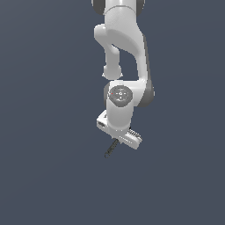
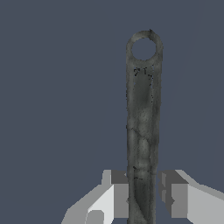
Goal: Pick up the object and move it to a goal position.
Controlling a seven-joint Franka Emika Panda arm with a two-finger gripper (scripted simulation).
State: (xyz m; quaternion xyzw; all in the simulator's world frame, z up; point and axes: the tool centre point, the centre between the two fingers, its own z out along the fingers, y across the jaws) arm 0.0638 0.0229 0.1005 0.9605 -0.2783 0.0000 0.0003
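Note:
The object (image 2: 142,118) is a slim dark grey tool. Its long handle ends in a ring, and the other end is hidden between my fingers. My gripper (image 2: 143,194) is shut on the object's handle, with one finger pad (image 2: 120,197) against one side and the other pad (image 2: 171,197) close against the opposite side. In the exterior view the gripper (image 1: 115,141) points down under the white arm. The object (image 1: 110,148) sticks out below it, slanting toward the exterior view's left. I cannot tell whether the object touches the floor.
A plain blue-grey floor (image 1: 44,176) fills both views. The white arm (image 1: 125,52) reaches down from the top middle of the exterior view. Nothing else shows.

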